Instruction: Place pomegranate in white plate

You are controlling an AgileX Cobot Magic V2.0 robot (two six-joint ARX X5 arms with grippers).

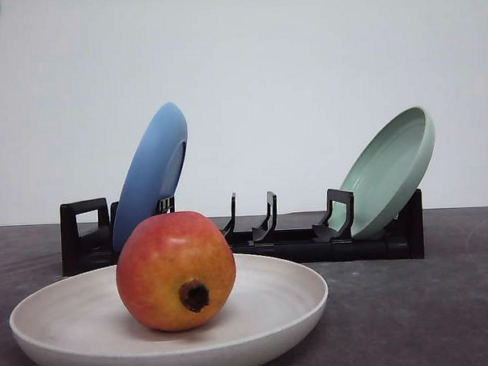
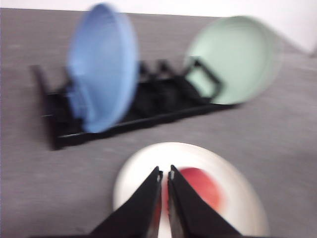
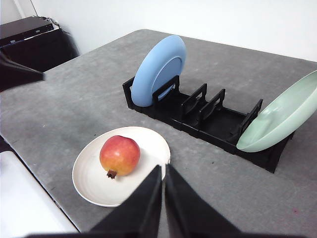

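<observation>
Both grippers have their jaws pressed together with nothing between them: the left gripper (image 2: 165, 174) hangs above the white plate (image 2: 136, 173), its view blurred, and the right gripper (image 3: 163, 171) hangs over the grey table (image 3: 74, 104) just beside the plate's rim. On the plate sits the pomegranate (image 1: 176, 270), red shading to yellow-orange, lying on its side with the dark calyx (image 1: 194, 296) pointing toward the front camera. Behind the plate stands a black rack (image 1: 287, 242), holding a blue plate (image 1: 152, 172) upright at its left end and a green plate (image 1: 389, 170) leaning at its right end.
</observation>
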